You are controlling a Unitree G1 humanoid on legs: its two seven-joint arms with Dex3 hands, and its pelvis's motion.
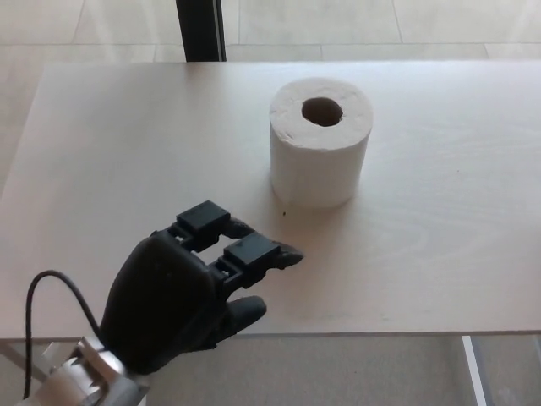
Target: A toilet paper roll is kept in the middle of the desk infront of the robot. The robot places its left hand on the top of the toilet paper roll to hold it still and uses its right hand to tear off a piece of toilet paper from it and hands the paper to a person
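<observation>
A white toilet paper roll (320,142) stands upright on the pale wooden desk (439,237), its cardboard core facing up. No loose sheet hangs from it that I can see. My left hand (190,292) is over the desk's near edge, below and left of the roll and well apart from it. Its fingers (254,252) are spread and point toward the roll, holding nothing. My right hand does not show.
A dark vertical post (201,30) stands behind the desk's far edge. A black cable (51,292) loops from my left wrist. Light tiled floor surrounds the desk.
</observation>
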